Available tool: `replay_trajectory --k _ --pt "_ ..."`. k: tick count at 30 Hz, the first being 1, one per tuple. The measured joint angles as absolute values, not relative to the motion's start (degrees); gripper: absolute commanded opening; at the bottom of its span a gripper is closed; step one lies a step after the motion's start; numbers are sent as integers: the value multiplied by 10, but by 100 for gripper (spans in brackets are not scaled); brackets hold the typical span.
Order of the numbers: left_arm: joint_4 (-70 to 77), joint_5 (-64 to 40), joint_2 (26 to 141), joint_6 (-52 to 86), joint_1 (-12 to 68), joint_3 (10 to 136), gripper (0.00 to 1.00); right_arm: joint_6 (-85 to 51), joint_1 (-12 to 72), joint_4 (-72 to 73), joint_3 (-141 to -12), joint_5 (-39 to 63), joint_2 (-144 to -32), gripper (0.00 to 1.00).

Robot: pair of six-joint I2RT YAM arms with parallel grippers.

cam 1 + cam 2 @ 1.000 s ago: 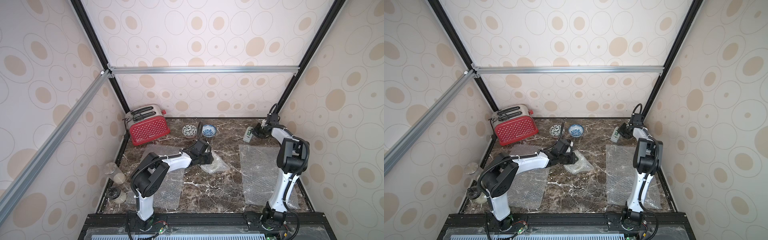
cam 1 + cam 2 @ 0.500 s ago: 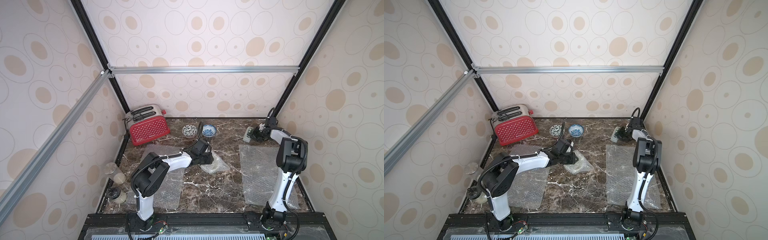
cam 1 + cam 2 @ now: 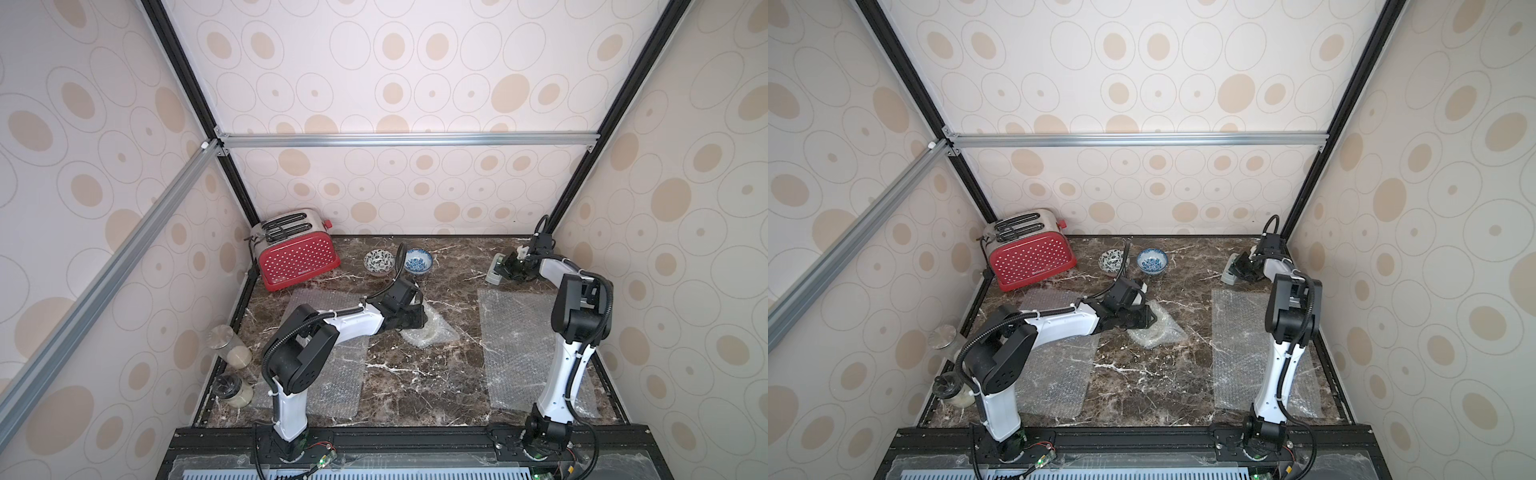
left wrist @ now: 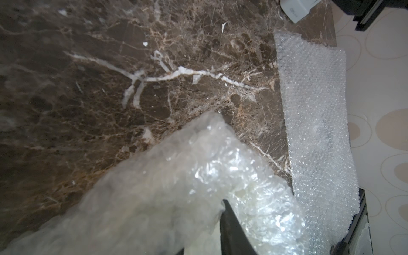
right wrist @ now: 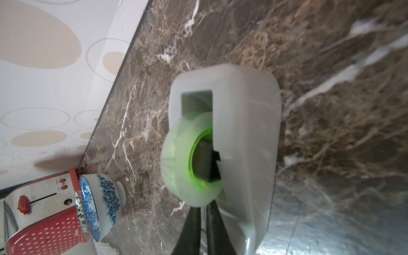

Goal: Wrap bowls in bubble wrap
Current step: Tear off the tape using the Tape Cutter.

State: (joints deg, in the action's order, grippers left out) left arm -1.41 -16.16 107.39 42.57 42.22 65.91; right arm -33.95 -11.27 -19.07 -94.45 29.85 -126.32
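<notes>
- Top views: the left pincer is down on the wrapped bundle in the middle of the surface. The bundle is crumpled bubble wrap and is judged to enclose a bowl. The hold is judged to keep the folds from springing open.
- Top views: the leaf-pattern bowl and the blue-pattern bowl stand bare, side by side near the back wall, not yet wrapped. The left arm's cable rises between them.
- Top views: two flat sheets lie ready. The left sheet lies partly under the left arm. The right sheet lies beside the right arm.
- Top views: the right pincer is at the tape dispenser in the back right corner, probably to fetch tape for sealing. No object stands between the dispenser and the bundle.
- Top views: the red toaster and two jars line the left side, well apart from the work.
- Left wrist: the jaws are narrowed on a fold of the bundle, and one finger is sunk into the wrap. The right sheet lies beyond.
- Right wrist: the right pincer has its jaws nearly together, with the tips at the rim of the green-cored tape roll. Whether a tape end is pinched cannot be told.
</notes>
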Motion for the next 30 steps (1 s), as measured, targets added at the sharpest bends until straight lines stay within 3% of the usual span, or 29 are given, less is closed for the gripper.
replay_trajectory --k 15,30 --pt "-14 -161 1074 426 422 659 27 -344 -113 -167 -885 308 -1215 6" --pt "-7 -161 1074 426 422 652 27 -362 -111 -105 -707 339 -1100 6"
